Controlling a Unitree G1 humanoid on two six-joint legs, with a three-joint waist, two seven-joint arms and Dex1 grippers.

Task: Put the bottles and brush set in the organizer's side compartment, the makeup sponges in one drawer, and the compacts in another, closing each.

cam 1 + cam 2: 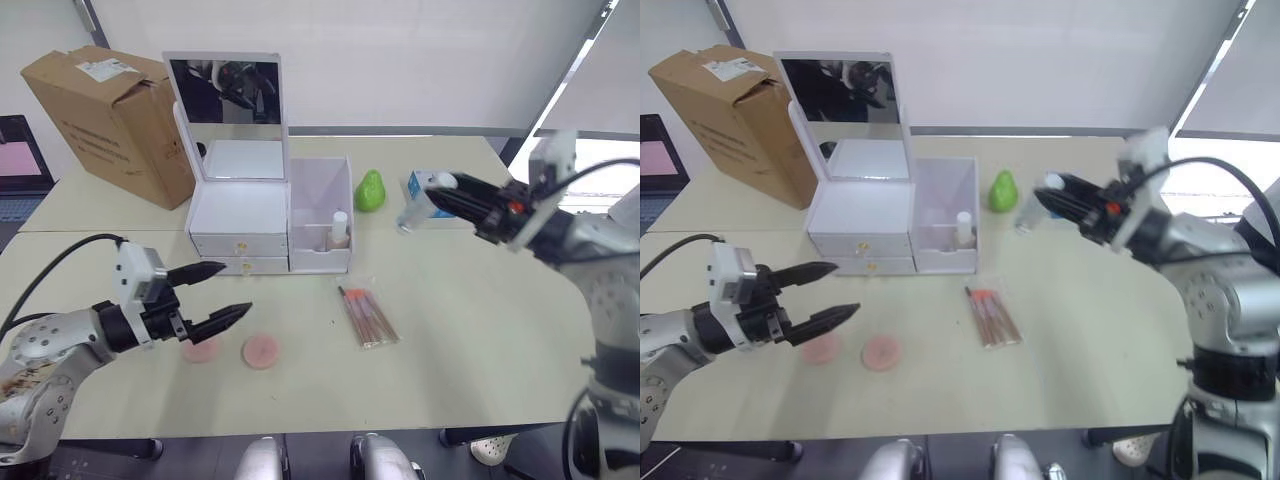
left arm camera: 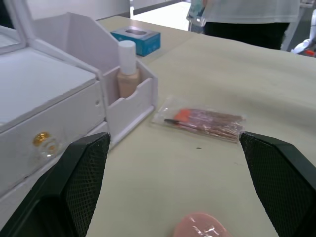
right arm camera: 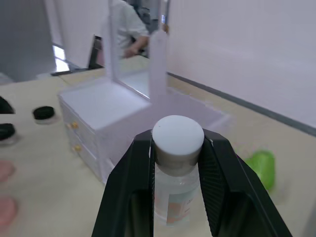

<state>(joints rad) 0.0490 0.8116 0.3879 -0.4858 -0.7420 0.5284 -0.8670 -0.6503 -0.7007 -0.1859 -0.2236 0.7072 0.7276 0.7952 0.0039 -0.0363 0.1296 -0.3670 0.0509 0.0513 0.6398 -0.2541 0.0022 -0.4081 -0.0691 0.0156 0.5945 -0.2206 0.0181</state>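
Right wrist view: right claw (image 3: 178, 148) pinches clear bottle (image 3: 177, 185) below cap, raised right of organizer (image 1: 270, 215), probably (judging) bound for side compartment (image 1: 320, 215). Left claw (image 1: 218, 293) spread over sponges (image 1: 261, 350), front of organizer.

A lab or office: pale worktables (image 1: 470, 330), a cardboard box (image 1: 110, 120), plain white walls behind.
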